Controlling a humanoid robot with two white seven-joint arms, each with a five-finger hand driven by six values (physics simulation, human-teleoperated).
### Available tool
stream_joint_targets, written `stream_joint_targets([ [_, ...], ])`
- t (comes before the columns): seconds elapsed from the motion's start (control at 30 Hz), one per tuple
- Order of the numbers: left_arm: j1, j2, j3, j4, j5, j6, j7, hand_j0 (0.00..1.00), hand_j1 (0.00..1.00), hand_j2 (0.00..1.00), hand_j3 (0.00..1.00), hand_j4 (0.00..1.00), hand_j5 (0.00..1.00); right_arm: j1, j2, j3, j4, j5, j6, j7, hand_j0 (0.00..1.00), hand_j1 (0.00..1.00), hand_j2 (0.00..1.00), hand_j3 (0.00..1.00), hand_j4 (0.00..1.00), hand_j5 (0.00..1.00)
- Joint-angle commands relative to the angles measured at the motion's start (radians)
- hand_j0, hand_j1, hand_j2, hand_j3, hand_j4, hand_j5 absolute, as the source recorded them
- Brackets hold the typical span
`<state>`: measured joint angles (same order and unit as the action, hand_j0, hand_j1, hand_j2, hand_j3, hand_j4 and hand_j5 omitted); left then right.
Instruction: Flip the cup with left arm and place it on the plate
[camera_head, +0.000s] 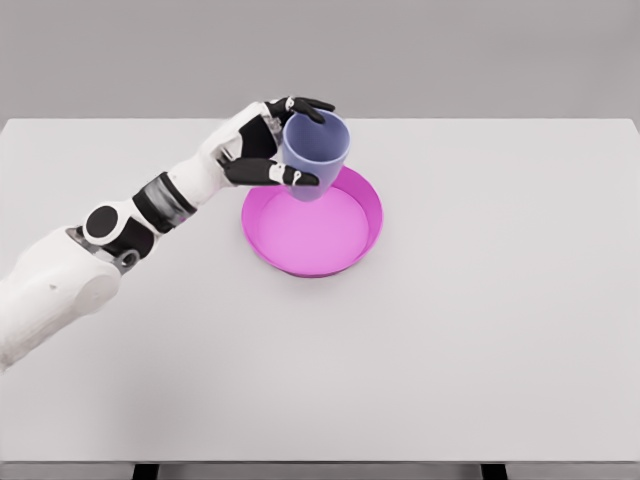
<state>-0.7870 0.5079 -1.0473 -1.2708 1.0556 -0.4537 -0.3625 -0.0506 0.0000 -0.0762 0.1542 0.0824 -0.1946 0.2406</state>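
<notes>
Count: we see one cup (317, 155), one plate (312, 232), one table (480, 350). Left hand (268, 145) grips the cup, mouth up, over the plate's 11 o'clock rim.

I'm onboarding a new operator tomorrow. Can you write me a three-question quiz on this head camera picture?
1. True or false: the left robot hand is holding the cup.
2. Multiple choice: where is the cup relative to the pink plate? A) lying on the table away from it; B) held at its far left rim, mouth up; C) standing at its middle.
3. Fill in: the cup's colour is ____.

Key: 1 true. 2 B. 3 pale blue-violet. The right arm is not in view.
</notes>
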Motion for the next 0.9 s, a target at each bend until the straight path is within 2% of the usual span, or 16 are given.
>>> stream_joint_targets([
  [0.0, 0.002, -0.058, 0.001, 0.051, 0.026, 0.01, 0.004, 0.51, 0.51, 0.51, 0.51, 0.51, 0.51, 0.0, 0.0, 0.0, -0.001, 0.0, 0.0, 0.0, 1.0, 1.0, 1.0, 1.0, 1.0, 1.0],
  [0.1, 0.002, -0.058, 0.001, 0.071, 0.023, 0.009, 0.005, 0.52, 0.52, 0.52, 0.52, 0.52, 0.52, 0.0, 0.0, 0.0, 0.001, 0.0, 0.0, 0.0, 1.0, 1.0, 1.0, 1.0, 1.0, 1.0],
  [0.27, 0.037, -0.058, 0.006, 0.071, 0.02, 0.001, 0.005, 0.51, 0.51, 0.51, 0.51, 0.51, 0.51, 0.0, 0.0, 0.0, 0.001, 0.0, 0.0, 0.0, 1.0, 1.0, 1.0, 1.0, 1.0, 1.0],
  [0.47, 0.055, -0.089, -0.003, 0.137, 0.012, 0.0, 0.005, 0.53, 0.53, 0.53, 0.53, 0.53, 0.53, 0.0, 0.0, 0.001, 0.001, 0.0, 0.0, 0.0, 1.0, 1.0, 1.0, 1.0, 1.0, 1.0],
  [0.6, 0.055, -0.089, 0.0, 0.136, -0.002, -0.002, 0.008, 0.9, 0.9, 0.9, 0.9, 0.9, 0.9, 0.0, 0.0, 0.0, -0.001, 0.0, 0.0, 0.0, 1.0, 1.0, 1.0, 1.0, 1.0, 1.0],
  [0.67, 0.057, -0.089, 0.0, 0.133, -0.003, -0.002, 0.019, 1.0, 1.0, 1.0, 1.0, 1.0, 1.0, 0.0, 0.0, 0.0, -0.001, 0.0, 0.0, 0.0, 1.0, 1.0, 1.0, 1.0, 1.0, 1.0],
  [0.87, 0.058, -0.081, 0.0, 0.128, -0.003, -0.002, 0.027, 1.0, 1.0, 1.0, 1.0, 1.0, 1.0, 0.0, 0.0, 0.0, -0.001, -0.001, 0.0, 0.0, 1.0, 1.0, 1.0, 1.0, 1.0, 1.0],
])
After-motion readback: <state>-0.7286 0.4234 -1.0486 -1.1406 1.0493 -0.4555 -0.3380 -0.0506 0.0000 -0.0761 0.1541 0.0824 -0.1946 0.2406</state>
